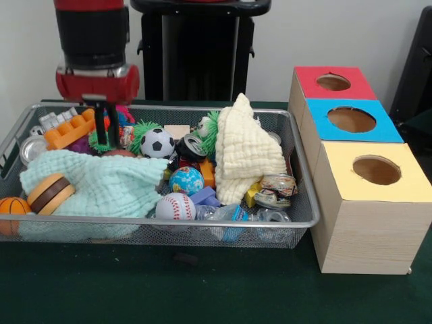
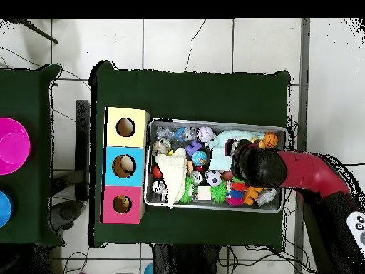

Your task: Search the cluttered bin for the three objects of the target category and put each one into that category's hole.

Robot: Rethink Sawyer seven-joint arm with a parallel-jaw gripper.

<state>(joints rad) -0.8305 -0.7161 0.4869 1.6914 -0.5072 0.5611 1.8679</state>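
The silver wire-mesh bin (image 1: 88, 220) is full of toys. My gripper (image 1: 106, 128) hangs down into its far left corner with its fingers closed, between an orange brick (image 1: 71, 129) and a green spiky toy (image 1: 138, 133). It holds nothing that I can see. In the bin lie a soccer ball (image 1: 157, 143), a globe ball (image 1: 185, 180), a baseball (image 1: 175, 206) and a basketball (image 1: 12, 208). Three wood-grain boxes with holes stand beside the bin: red top (image 1: 331, 82), blue top (image 1: 351, 119), yellow top (image 1: 376, 170). In the overhead view my arm (image 2: 306, 175) covers the gripper over the bin (image 2: 217, 121).
A mint cloth (image 1: 101, 185) and a cream cloth (image 1: 246, 152) cover part of the toys. A burger toy (image 1: 50, 194), crushed cans (image 1: 277, 189) and a plastic bottle (image 1: 236, 214) lie near the front rim. A pink disc (image 2: 11, 146) sits on a table beside this one.
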